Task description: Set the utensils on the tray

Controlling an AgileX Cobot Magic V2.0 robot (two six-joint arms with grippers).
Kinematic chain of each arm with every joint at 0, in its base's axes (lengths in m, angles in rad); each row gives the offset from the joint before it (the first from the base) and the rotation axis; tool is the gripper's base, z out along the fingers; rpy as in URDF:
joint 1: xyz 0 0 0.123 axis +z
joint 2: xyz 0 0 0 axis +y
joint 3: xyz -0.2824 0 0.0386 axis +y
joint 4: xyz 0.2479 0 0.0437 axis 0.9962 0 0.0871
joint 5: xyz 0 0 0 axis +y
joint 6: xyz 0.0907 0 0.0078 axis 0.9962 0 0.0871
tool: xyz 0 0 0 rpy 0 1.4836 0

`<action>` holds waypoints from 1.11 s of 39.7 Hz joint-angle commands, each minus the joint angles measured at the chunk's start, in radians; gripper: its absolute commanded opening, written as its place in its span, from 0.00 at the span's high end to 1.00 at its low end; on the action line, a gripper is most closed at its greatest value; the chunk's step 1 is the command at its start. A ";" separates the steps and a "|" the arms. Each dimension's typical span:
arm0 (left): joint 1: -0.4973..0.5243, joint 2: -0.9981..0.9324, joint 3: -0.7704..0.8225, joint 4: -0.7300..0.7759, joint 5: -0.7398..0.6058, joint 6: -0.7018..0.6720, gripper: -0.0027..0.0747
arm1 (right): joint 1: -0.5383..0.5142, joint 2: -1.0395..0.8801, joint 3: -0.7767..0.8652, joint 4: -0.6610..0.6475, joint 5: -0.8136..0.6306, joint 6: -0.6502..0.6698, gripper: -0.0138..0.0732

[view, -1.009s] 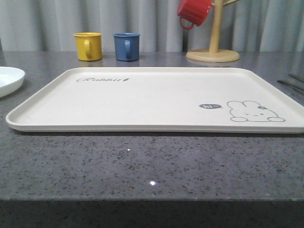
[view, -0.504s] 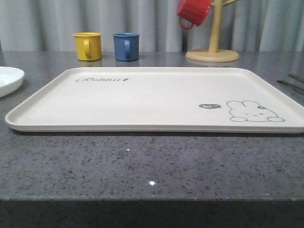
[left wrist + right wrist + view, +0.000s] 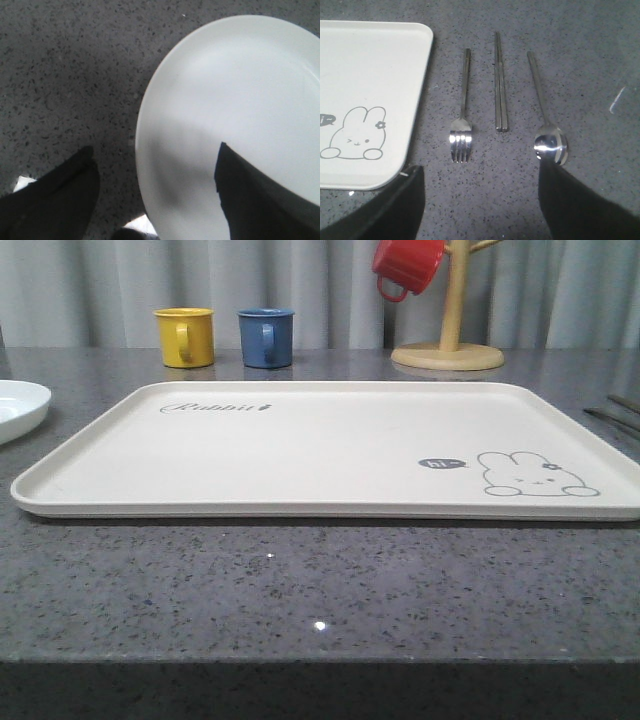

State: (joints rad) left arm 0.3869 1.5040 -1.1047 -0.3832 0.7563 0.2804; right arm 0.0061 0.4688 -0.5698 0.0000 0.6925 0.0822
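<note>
The cream tray [image 3: 320,440] with the rabbit drawing lies bare in the middle of the counter. A round white plate [image 3: 240,100] sits on the counter left of it, its edge also in the front view [image 3: 20,405]. My left gripper [image 3: 155,150] hangs open over the plate's rim, one finger above the plate and the other above the counter. Right of the tray [image 3: 370,75] lie a steel fork [image 3: 464,100], flat chopsticks [image 3: 499,85] and a spoon [image 3: 545,115], side by side. My right gripper [image 3: 480,167] is open just short of the fork's tines, holding nothing.
A yellow mug [image 3: 186,336] and a blue mug [image 3: 266,337] stand behind the tray. At the back right, a wooden mug tree [image 3: 450,340] carries a red mug [image 3: 408,265]. Grey curtains close off the back. The speckled counter runs forward to its front edge.
</note>
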 commanded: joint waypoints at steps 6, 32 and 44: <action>0.002 0.044 -0.034 -0.038 -0.076 0.006 0.35 | -0.005 0.013 -0.034 0.000 -0.066 -0.001 0.26; 0.002 0.048 -0.035 -0.040 -0.066 0.029 0.99 | -0.005 0.013 -0.034 0.000 -0.066 -0.001 0.26; -0.049 -0.034 -0.164 -0.065 0.027 0.044 0.99 | -0.005 0.013 -0.034 0.000 -0.066 -0.001 0.26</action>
State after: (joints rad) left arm 0.3725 1.5436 -1.1874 -0.4117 0.7745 0.3136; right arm 0.0061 0.4703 -0.5698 0.0000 0.6931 0.0822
